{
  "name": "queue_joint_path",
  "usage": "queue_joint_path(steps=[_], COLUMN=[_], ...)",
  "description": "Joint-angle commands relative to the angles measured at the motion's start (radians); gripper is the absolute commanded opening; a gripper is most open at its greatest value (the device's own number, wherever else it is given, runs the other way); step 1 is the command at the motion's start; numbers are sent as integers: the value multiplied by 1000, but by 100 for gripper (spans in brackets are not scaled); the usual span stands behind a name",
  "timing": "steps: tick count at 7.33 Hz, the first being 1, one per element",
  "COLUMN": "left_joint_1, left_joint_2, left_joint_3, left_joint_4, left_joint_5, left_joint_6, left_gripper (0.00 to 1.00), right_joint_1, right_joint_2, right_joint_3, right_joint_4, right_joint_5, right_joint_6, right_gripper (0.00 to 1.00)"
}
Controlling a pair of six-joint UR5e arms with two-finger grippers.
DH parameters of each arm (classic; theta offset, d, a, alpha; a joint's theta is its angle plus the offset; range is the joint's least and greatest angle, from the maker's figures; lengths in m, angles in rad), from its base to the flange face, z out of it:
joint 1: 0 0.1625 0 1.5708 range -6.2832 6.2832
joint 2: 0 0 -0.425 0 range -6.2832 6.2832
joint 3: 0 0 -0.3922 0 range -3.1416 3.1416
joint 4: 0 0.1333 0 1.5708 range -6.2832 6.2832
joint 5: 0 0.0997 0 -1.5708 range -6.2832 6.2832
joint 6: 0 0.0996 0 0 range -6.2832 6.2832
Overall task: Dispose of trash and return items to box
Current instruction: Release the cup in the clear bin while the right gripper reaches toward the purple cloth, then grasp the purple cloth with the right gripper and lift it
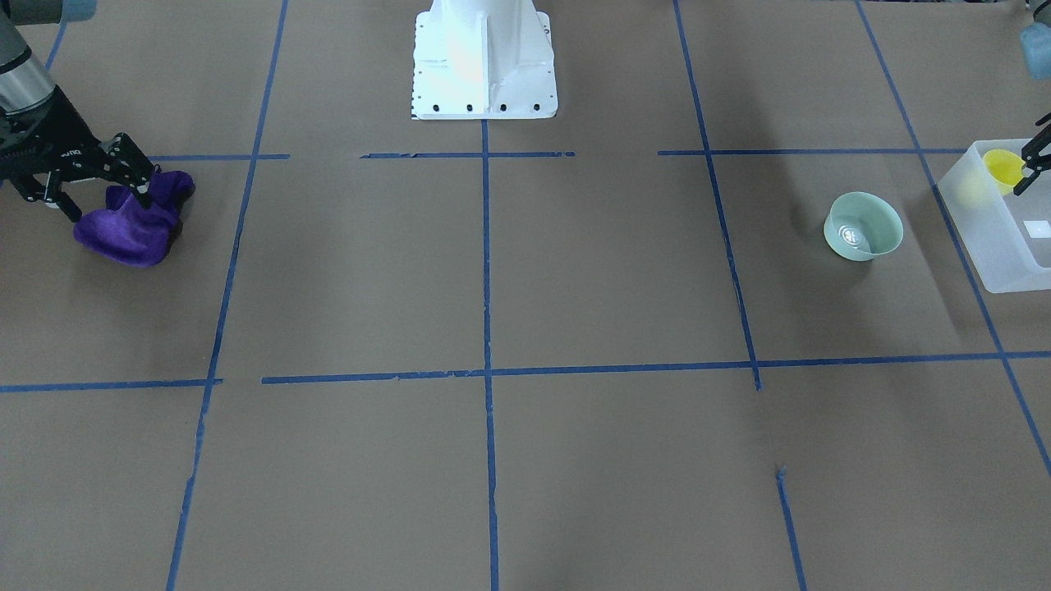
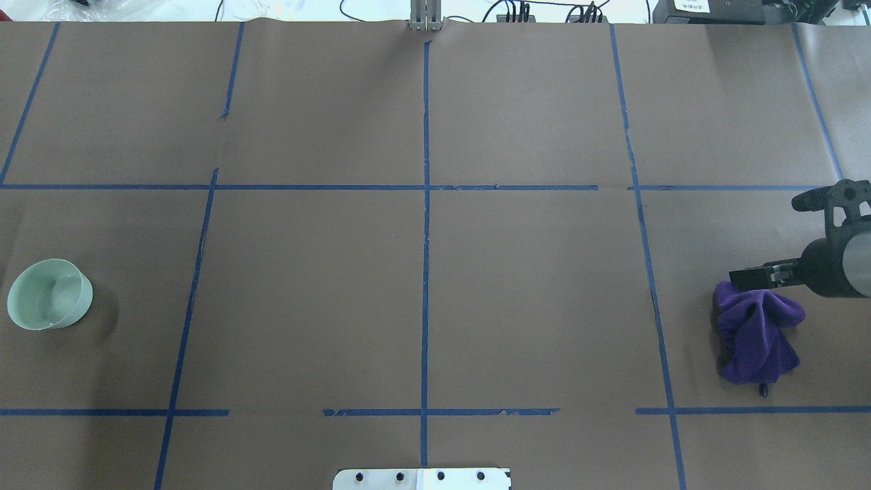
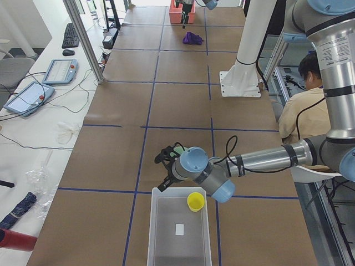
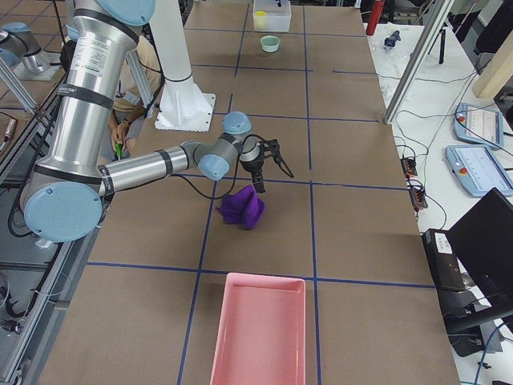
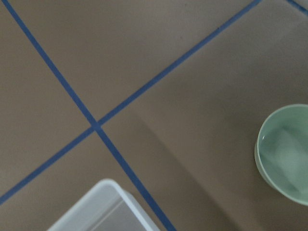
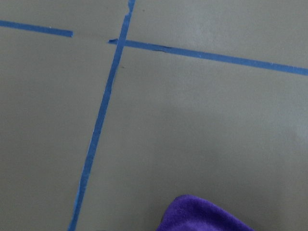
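Note:
The yellow cup (image 1: pixel 1003 167) stands inside the frosted box (image 1: pixel 985 234) at the table's end on my left; it also shows in the exterior left view (image 3: pixel 195 201). My left gripper (image 1: pixel 1036 156) hovers by the box's rim, open and empty, apart from the cup. The mint-green bowl (image 1: pixel 864 226) sits upright on the table beside the box, and shows in the left wrist view (image 5: pixel 286 154). My right gripper (image 1: pixel 103 197) is open, low over the top of the purple cloth (image 1: pixel 131 217), with both fingers clear of the cloth.
A pink bin (image 4: pixel 256 329) stands beyond the cloth at the table's end on my right. The robot's white base (image 1: pixel 484 61) is at the middle of the near edge. Blue tape lines cross the brown table. A person sits behind the robot (image 3: pixel 302 105).

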Motion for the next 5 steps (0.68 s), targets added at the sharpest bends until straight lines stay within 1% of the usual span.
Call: queue_joint_path(steps=[1,2,3,4,5], left_joint_1=[-9,-9,-11,-17,-18], left_joint_2=[-50,-64,-82,-113,-142], left_joint_3=[-70,-67,-68,-68,-70], left_joint_4=[111,112,136,167,213], left_joint_5=[-2,-2,-2,-2,-2], left_joint_6=[1,-1,-1,-1,-1], left_gripper=[100,100,100,100,100], right_joint_1=[-123,-160,-174,-170,-120], right_joint_2=[-36,-61,-65,-65,-68], right_joint_3=[-12,-13,-13,-9,-6], right_joint_4=[1,1,0,-8,-18], right_joint_5=[-98,-120,-137,-140,-114], right_joint_6=[26,24,14,-26,-142], right_gripper=[64,21,0,0,0])
